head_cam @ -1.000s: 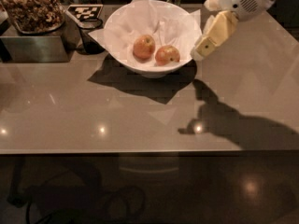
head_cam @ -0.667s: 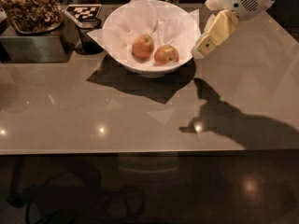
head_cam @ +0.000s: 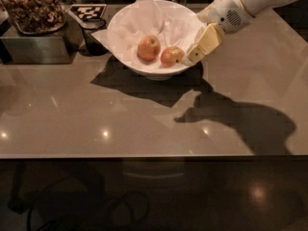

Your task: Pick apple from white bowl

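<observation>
The tan table (head_cam: 144,124) carries everything, and the white arm (head_cam: 250,4) comes in from the upper right of the white bowl (head_cam: 144,69), sloping down and leftward toward it. The bowl sits at the back of the table, lined with crumpled white paper (head_cam: 139,18) whose corners rise past its rim. A metal box (head_cam: 38,47) heaped with brown bits stands well to the bowl's left, with a dark cup (head_cam: 94,36) between box and bowl, just beside the rim. The cream gripper (head_cam: 191,57) hangs tilted over the bowl's right rim, its tip pointing down and left, just beside the apple (head_cam: 172,56); it is wide open, and it holds nothing. The apple lies in the bowl's right half, wider than tall, its breadth running across the bowl; its stem end seems to face up and toward the gripper. A rounder, paler apple (head_cam: 148,47) lies just to its left. Compared with a moment ago, the gripper has moved from outside the bowl's right wall in over the rim, while bowl and both apples lie as they did.
</observation>
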Tool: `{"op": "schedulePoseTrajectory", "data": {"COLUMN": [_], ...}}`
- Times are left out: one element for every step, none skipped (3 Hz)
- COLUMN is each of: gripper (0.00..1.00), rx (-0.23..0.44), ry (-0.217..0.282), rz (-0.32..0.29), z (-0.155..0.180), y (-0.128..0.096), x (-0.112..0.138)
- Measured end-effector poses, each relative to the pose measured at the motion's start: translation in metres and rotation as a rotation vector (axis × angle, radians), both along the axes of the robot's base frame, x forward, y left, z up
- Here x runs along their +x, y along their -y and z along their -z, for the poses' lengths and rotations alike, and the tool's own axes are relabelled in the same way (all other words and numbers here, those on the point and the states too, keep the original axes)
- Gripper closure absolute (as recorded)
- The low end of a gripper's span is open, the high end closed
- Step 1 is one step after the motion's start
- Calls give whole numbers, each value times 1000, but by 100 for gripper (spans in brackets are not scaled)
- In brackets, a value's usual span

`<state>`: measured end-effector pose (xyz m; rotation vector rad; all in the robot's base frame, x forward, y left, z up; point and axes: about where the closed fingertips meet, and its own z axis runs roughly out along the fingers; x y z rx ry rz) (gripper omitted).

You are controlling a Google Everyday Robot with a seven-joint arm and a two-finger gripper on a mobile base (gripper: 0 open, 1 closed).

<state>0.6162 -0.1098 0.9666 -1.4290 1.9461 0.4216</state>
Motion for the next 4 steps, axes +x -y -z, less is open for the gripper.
{"op": "schedulePoseTrajectory", "data": {"gripper": [19,42,34,30], "rx": [0,0,-5,-14], "ry": [-4,-4,-9,-9], "rz": [-1,-1,-32,-69], "z": [3,3,11,18], "y": [0,0,-13,-27], "x": [1,1,16,34]}}
